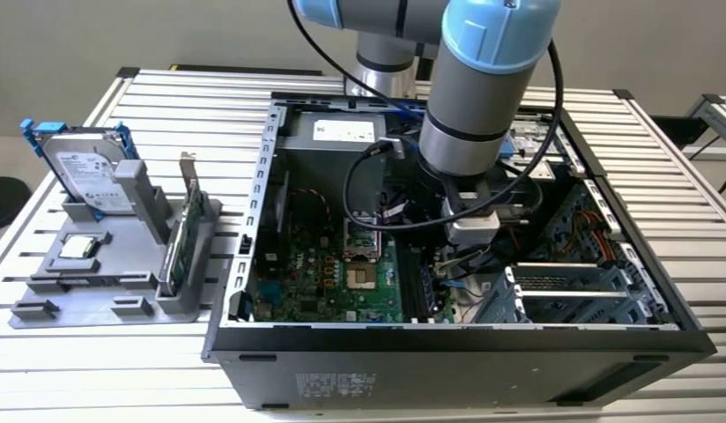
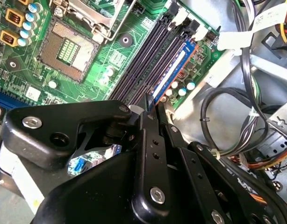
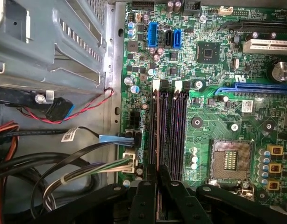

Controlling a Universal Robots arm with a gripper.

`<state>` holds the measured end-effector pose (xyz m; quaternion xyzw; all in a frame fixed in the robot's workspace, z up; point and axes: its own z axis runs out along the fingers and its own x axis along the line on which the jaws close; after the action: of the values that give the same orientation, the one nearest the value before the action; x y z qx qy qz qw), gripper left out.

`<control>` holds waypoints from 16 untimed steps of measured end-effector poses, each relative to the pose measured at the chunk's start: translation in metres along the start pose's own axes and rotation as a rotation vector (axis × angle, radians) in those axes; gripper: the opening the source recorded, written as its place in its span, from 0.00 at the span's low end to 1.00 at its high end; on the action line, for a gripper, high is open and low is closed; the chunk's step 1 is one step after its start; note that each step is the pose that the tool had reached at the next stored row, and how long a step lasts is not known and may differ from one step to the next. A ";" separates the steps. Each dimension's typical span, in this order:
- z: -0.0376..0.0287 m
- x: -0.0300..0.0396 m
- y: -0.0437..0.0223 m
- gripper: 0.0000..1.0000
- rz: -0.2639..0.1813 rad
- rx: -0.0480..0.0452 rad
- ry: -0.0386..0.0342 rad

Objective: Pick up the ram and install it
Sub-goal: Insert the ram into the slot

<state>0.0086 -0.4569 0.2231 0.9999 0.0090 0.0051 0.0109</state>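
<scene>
The arm (image 1: 481, 97) reaches straight down into the open computer case (image 1: 457, 339), jaws closed on the ram (image 2: 174, 67) seated in a motherboard slot (image 3: 161, 130).

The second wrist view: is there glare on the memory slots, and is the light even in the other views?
In the second wrist view a bright streak of glare lies along the ram beyond the gripper, whose dark links stay shadowed; in the first wrist view the motherboard is evenly lit; in the exterior view the case interior is dim.

An open computer case (image 1: 457, 348) rests on the slatted worktop (image 1: 692, 185). At the exterior view's left, a grey holder (image 1: 116, 304) carries a hard drive (image 1: 87, 172) and a green card (image 1: 181, 238).
</scene>
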 end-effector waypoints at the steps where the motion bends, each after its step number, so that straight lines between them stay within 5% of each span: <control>1: 0.0004 0.0001 0.0000 0.00 0.001 0.0001 -0.0001; 16: 0.0081 0.0020 0.0009 0.00 0.005 0.0087 -0.0003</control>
<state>0.0107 -0.4579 0.2151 0.9999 0.0067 0.0049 0.0065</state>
